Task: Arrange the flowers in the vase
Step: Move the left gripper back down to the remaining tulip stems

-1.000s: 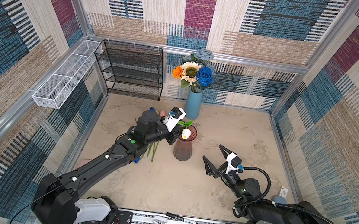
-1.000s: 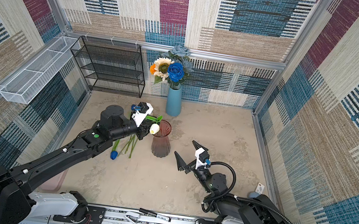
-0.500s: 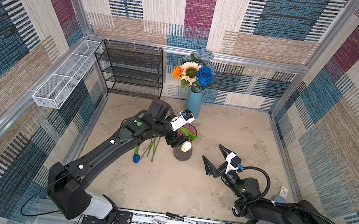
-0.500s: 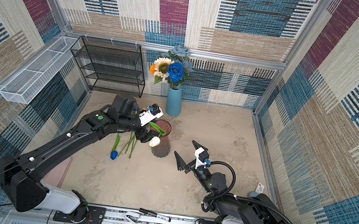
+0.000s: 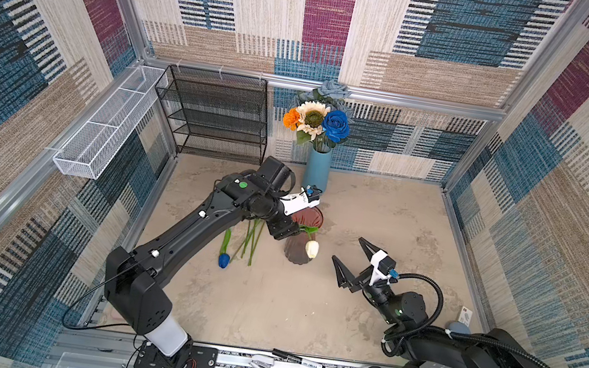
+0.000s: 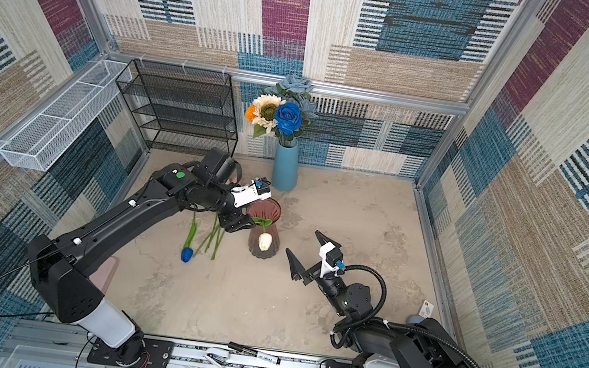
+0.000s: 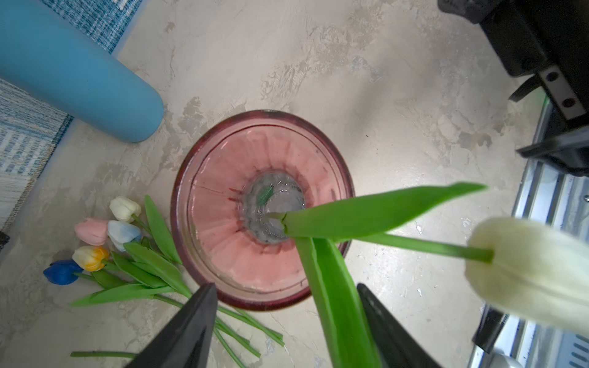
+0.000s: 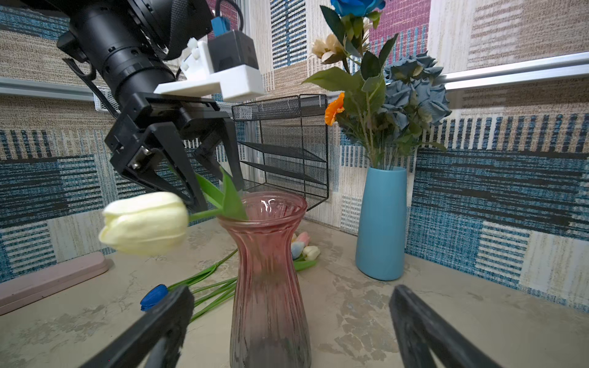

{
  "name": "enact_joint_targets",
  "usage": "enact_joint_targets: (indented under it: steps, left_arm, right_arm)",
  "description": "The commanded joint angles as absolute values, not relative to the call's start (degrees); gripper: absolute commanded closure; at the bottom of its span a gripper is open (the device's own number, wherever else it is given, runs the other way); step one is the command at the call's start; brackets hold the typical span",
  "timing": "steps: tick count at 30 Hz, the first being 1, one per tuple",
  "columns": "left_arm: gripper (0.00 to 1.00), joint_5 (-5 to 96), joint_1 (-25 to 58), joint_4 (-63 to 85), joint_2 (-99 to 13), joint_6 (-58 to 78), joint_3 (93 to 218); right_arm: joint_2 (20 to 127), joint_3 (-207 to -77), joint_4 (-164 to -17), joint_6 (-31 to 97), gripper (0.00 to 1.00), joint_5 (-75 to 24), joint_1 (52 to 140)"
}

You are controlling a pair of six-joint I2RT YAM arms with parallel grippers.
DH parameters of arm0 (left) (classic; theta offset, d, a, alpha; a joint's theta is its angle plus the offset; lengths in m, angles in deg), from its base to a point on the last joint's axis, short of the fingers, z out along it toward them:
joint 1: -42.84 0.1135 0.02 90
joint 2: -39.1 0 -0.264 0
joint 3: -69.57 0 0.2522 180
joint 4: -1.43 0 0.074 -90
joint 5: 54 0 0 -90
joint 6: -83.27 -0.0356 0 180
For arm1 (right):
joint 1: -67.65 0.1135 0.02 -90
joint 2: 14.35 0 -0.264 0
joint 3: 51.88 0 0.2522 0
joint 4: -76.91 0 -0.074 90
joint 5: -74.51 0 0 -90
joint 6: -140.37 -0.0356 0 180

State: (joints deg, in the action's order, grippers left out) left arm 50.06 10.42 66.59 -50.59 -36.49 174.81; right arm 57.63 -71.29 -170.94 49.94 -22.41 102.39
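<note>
Cream-white artificial tulip (image 7: 526, 274) just let go: stem foot down in the pink ribbed glass vase (image 8: 269, 286), bloom hanging out over the rim on the side facing the right gripper (image 5: 346, 248). One flower in, then; six small tulips (image 7: 105, 235) left lying on the tabletop (image 5: 265, 308) beside the vase. left gripper (image 8: 218, 194) poised above the rim, pointing down, jaws parted from their earlier pinch, a green leaf (image 7: 338, 318) loose between them, nothing clamped. right gripper low, facing the vase, jaws spread wide, empty.
</note>
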Motion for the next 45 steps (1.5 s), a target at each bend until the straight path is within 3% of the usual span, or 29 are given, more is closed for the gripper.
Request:
enact_joint_targets:
  steps: [1, 7, 10, 14, 16, 25, 33, 38, 45]
  left_arm:
    - [0.28, 47.3, 10.5, 62.7, -47.8, -37.9, 173.8]
    - [0.27, 43.7, 16.9, 51.8, -39.1, -34.7, 166.7]
    - [0.26, 47.5, 23.5, 48.3, -34.9, -30.3, 163.3]
    - [0.26, 39.9, 30.0, 38.9, -32.3, -18.8, 157.3]
    - [0.27, 36.2, 32.4, 40.5, -34.8, -13.8, 157.6]
    - [0.61, 26.3, 33.4, 60.9, -58.1, -0.4, 167.4]
    - [0.63, 40.4, 32.1, 60.4, -64.6, 1.1, 168.5]
    - [0.68, 43.2, 30.1, 60.5, -66.3, -1.1, 165.7]
    - [0.65, 41.2, 29.1, 62.4, -68.5, -2.7, 164.7]
  right_arm:
    - [57.8, -71.8, -173.6, 49.3, 0.00, -22.0, 102.4]
    - [57.5, -71.6, -173.7, 49.4, 0.00, -22.3, 102.4]
    - [57.8, -71.6, -173.8, 49.2, 0.00, -22.5, 102.5]
    - [57.7, -71.6, -173.8, 49.2, 0.00, -22.1, 102.3]
    - [57.6, -71.7, -173.8, 49.1, 0.00, -22.3, 102.4]
    - [57.4, -71.9, -173.2, 49.2, 0.00, -22.4, 102.5]
    - [58.2, -72.2, -173.2, 49.1, 0.00, -22.8, 102.5]
    - [57.7, -72.2, -172.8, 49.2, 0.00, -22.6, 102.4]
    - [57.8, -72.3, -172.8, 49.0, 0.00, -22.9, 102.4]
